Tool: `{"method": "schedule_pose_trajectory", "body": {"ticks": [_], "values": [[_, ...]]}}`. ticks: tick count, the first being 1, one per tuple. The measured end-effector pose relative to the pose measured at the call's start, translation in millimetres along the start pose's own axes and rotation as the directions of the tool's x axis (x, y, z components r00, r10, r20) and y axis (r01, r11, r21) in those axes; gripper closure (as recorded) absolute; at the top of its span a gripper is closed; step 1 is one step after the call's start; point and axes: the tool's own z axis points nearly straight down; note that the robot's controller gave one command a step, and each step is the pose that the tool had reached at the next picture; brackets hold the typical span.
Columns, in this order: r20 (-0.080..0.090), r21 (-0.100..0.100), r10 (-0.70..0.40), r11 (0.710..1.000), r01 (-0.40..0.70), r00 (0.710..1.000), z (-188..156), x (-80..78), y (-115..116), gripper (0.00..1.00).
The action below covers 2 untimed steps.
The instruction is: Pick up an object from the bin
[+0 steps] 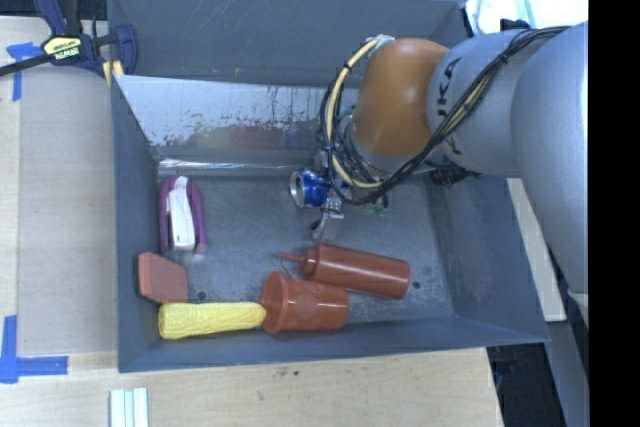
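My gripper (324, 227) hangs low in the middle of the bin, just above and behind the nozzle end of a red-brown squeeze bottle (358, 273). That bottle lies on its side with its nozzle pointing left. Against the bottle's front left lies a second red-brown bottle-like thing (305, 305), also on its side. Nothing shows in the gripper.
A yellow corn cob (212, 318) lies along the bin's front wall at the left. Behind it sits a terracotta block (162, 277). A purple and white thing (182, 215) lies near the left wall. The arm with its orange cover and cables fills the bin's right rear.
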Motion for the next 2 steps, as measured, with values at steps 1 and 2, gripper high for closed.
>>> {"method": "schedule_pose_trajectory", "body": {"ticks": [1, 2], "values": [[-0.003, 0.000, 0.177, 0.984, -0.177, 0.984, -4.8, 0.4, -10.1, 1.00], [-0.003, 0.000, 0.177, 0.984, -0.177, 0.984, -5.1, 0.4, -10.1, 1.00]]}}
